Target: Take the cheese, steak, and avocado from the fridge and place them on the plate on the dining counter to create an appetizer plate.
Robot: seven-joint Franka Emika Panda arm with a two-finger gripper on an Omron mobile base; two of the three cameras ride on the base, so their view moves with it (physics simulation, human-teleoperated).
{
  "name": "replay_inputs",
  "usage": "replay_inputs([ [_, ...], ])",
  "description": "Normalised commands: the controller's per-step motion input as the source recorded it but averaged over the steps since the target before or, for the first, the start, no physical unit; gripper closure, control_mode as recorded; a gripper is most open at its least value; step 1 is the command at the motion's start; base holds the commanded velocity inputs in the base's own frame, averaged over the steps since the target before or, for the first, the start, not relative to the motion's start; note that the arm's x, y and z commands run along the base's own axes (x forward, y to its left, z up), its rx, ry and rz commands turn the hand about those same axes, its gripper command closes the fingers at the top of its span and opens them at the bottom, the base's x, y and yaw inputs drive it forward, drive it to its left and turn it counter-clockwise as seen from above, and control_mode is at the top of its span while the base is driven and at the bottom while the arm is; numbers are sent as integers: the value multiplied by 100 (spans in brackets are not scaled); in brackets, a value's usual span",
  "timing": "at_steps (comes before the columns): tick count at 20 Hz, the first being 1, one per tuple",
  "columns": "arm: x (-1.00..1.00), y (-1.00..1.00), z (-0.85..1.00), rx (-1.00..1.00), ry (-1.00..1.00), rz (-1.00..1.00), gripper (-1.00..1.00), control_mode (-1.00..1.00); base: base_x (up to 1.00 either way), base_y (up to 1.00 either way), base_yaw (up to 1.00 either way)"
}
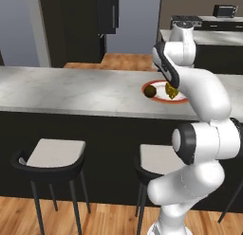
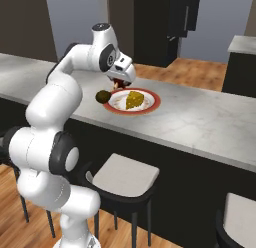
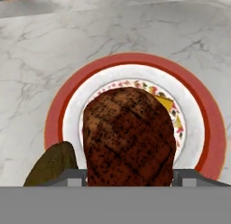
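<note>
Steak (image 3: 128,137) above plate (image 3: 212,128); cheese (image 2: 133,99), avocado (image 2: 103,96) on it.

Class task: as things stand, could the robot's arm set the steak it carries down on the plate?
Probably yes. The steak hangs in the jaws directly above the plate, with the cheese partly beneath it; the avocado sits to the side.

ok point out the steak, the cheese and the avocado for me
steak (image 3: 128,137), hand view, middle of its grilled top
cheese (image 2: 134,99), right base view, middle of the wedge
avocado (image 1: 150,91), left base view, middle of its dark body
</note>
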Motion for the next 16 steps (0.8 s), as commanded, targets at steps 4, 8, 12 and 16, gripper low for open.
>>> replay_inputs([
  [4,25,0,-27,0,0,0,100,-100,0,0,0],
  [8,3,0,-24,0,0,0,100,-100,0,0,0],
  [12,0,0,-22,0,0,0,100,-100,0,0,0],
  [16,0,0,-26,0,0,0,100,-100,0,0,0],
])
